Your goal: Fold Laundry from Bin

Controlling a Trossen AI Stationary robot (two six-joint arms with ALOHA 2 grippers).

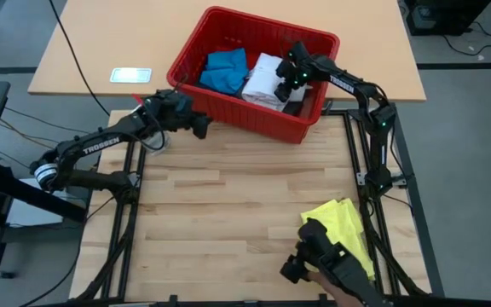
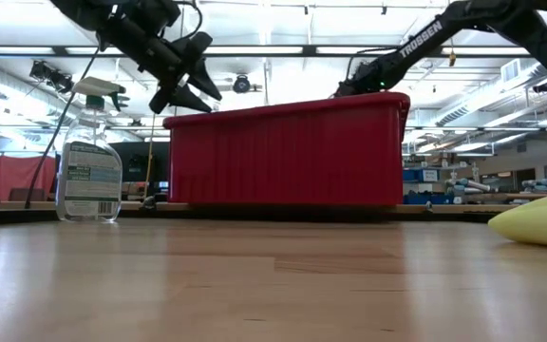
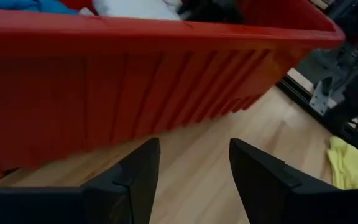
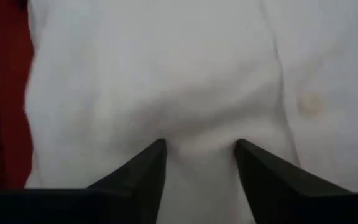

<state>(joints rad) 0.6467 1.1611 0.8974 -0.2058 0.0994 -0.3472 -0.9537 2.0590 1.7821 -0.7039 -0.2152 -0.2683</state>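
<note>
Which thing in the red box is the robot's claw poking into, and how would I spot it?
Look for the big red bin at the far end of the wooden table. Inside it, the right gripper reaches down onto a white shirt, fingers open and pressed into the cloth. It is the larger white piece, lying between the blue piece and the bin's right wall.

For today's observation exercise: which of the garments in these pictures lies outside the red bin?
The yellow T-shirt. It lies on the table near the front right corner, while the blue piece and white shirt sit inside the bin.
</note>
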